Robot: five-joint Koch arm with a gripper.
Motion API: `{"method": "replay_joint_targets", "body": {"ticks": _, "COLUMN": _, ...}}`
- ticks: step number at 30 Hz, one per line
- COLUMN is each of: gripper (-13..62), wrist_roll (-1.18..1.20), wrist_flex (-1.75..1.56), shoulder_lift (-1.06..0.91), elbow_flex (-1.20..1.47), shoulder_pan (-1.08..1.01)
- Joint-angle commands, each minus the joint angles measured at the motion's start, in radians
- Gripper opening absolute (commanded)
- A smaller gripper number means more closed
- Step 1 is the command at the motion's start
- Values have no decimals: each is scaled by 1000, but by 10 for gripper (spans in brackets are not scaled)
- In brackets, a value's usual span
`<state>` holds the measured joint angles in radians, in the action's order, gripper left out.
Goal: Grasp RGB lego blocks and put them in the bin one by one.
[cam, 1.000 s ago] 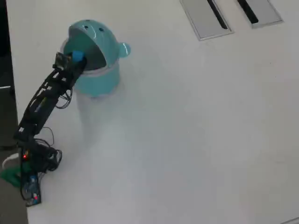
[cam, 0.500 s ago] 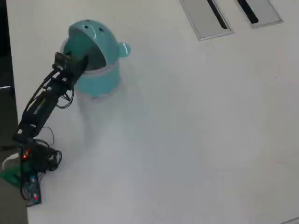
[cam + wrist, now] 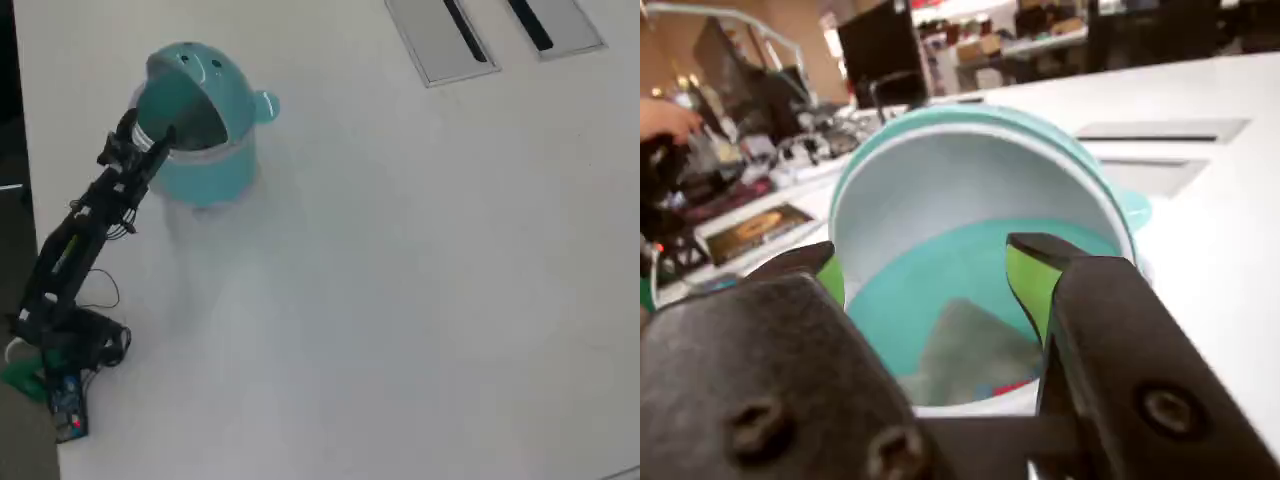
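The pincer (image 3: 930,270) stood partly open and held nothing; in the wrist view its two green-padded tips framed the mouth of the bin (image 3: 1080,190) with clear space between them, touching neither rim nor lid. In the overhead view the pincer (image 3: 145,135) hung at the bin's (image 3: 215,165) left edge, just at the rim of its opening.

The bin sat near the far left corner of the white worktop (image 3: 400,300), close to the dark left edge, with the arm's base (image 3: 60,345) below it along that same edge. To the right of the bin and toward the near side, the worktop lay wide and bare. Two flat grey panels (image 3: 440,40) with dark slots lay well away from the bin, at the far edge.

Inside the bin, the wrist view showed the pale inner wall, the teal inner surface, and below it a dim grey hollow. A small red sliver (image 3: 1012,386) showed at the bottom, perhaps a red block, too blurred to tell. No other block showed clearly in either view.
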<state>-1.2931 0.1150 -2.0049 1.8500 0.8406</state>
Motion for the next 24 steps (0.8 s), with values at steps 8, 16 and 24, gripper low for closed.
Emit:
{"method": "replay_joint_targets", "body": {"ticks": 8, "gripper": 301, "wrist_roll": 253, "wrist_flex": -87, "shoulder_lift": -126, "elbow_flex": -29, "shoulder_pan": -72}}
{"method": "replay_joint_targets", "body": {"ticks": 16, "gripper": 301, "wrist_roll": 472, "wrist_flex": -127, "shoulder_lift": -204, "elbow_flex": 18, "shoulder_pan": -140}}
{"method": "replay_joint_targets", "body": {"ticks": 24, "gripper": 301, "wrist_roll": 772, "wrist_flex": -173, "shoulder_lift": -264, "elbow_flex": 61, "shoulder_pan": -270}}
